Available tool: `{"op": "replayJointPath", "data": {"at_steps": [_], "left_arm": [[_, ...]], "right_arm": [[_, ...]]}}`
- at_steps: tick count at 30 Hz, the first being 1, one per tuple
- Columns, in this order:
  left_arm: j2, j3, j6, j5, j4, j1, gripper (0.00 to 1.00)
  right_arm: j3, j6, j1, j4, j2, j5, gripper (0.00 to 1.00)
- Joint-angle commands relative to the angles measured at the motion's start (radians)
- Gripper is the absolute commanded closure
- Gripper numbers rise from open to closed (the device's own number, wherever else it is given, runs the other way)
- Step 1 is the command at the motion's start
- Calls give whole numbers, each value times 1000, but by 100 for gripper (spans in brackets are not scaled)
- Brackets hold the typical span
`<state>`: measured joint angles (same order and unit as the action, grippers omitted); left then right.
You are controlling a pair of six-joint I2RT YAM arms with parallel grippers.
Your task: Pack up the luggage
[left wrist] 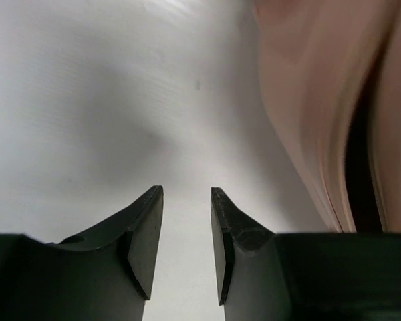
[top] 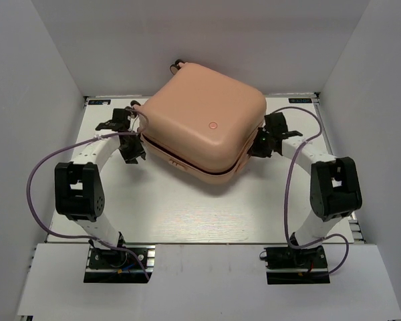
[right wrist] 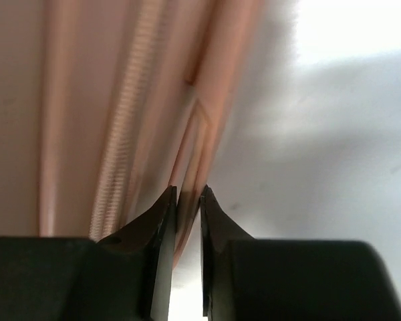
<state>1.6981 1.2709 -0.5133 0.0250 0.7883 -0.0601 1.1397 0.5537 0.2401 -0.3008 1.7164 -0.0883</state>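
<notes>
Luggage (top: 204, 124) sits closed on the table (top: 187, 214), between the two pincers. Left gripper (left wrist: 186, 190) is at its left side. From that pincer the luggage is just to the right and ahead, clear of the fingers, with bare table below and ahead-left and nothing in the gap. Right gripper (right wrist: 187, 190) is at the luggage's right side. The luggage lies left of and ahead of it, a thin strip of the luggage's edge between its fingers, table to the right.

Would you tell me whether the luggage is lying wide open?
No, the top view shows the luggage with its upper shell down over the lower, only a dark seam between.
</notes>
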Motion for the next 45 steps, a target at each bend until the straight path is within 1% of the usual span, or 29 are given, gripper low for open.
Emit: {"op": "replayJointPath", "data": {"at_steps": [1, 4, 8, 9, 10, 11, 12, 13, 15, 17, 21, 23, 25, 26, 27, 28, 29, 31, 32, 34, 35, 36, 37, 38, 39, 40, 42, 44, 45], "left_arm": [[-78, -36, -43, -19, -4, -38, 54], [-95, -54, -88, -83, 23, -37, 54], [-101, -53, -143, -163, 95, -37, 54], [-104, -50, -161, -177, 109, -26, 54], [-107, -47, -187, -198, 138, -20, 58], [-106, -48, -214, -207, 159, -8, 60], [-103, -48, -224, -203, 173, 11, 63], [-97, -47, -237, -198, 178, 34, 65], [-68, -19, -246, -200, 216, 52, 70], [-45, 25, -258, -235, 242, 98, 74], [53, 158, -272, -280, 314, 144, 80], [122, 223, -271, -277, 322, 160, 82], [188, 290, -260, -273, 325, 169, 84], [242, 385, -254, -273, 330, 167, 85], [271, 416, -252, -277, 339, 167, 87], [369, 448, -254, -277, 373, 169, 89], [403, 569, -261, -275, 390, 166, 91], [521, 633, -263, -246, 431, 160, 94], [546, 721, -263, -243, 440, 137, 96], [598, 763, -260, -223, 433, 115, 96], [621, 795, -258, -202, 422, 105, 96], [635, 800, -245, -191, 390, 94, 96], [641, 803, -231, -156, 369, 88, 98], [652, 802, -209, -105, 283, 80, 99], [658, 805, -193, -82, 258, 65, 99], [663, 812, -136, -62, 237, 27, 99], [704, 889, -35, 28, 167, -38, 99], [732, 943, 54, 71, 135, -96, 99], [742, 952, 94, 70, 123, -133, 99]], "right_arm": [[-77, 15, 209, -26, -64, -212, 100], [-84, 6, 304, -8, -103, -257, 100], [-86, -26, 372, 14, -184, -404, 100], [-95, -94, 381, 9, -228, -403, 86], [-95, -116, 372, -12, -276, -342, 57], [-90, -127, 364, -29, -319, -287, 46], [-71, -141, 349, -76, -339, -218, 39], [-61, -181, 344, -113, -369, -15, 31], [-29, -202, 308, -141, -400, 150, 26], [0, -227, 241, -150, -420, 212, 22], [75, -255, 139, -175, -356, 228, 21], [165, -259, 87, -208, -246, 217, 21], [259, -287, 30, -207, -161, 157, 21], [270, -345, 19, -137, -81, 124, 21], [307, -360, -5, -112, -49, 99, 21], [363, -411, -12, -92, -19, 57, 22], [430, -432, -18, -96, 99, 41, 22], [480, -454, -25, -80, 170, -38, 22], [515, -495, -34, -57, 222, -80, 22], [515, -498, -35, 30, 291, -184, 22], [526, -497, -30, 51, 301, -215, 22], [523, -488, -28, 75, 322, -302, 22], [520, -480, -25, 142, 340, -333, 22], [531, -477, -24, 156, 350, -368, 22], [552, -471, -22, 163, 362, -448, 22], [563, -471, -9, 138, 386, -509, 26], [540, -515, 20, 115, 364, -611, 27], [500, -588, 34, 77, 332, -636, 27], [417, -630, 50, 39, 254, -633, 27]]}}
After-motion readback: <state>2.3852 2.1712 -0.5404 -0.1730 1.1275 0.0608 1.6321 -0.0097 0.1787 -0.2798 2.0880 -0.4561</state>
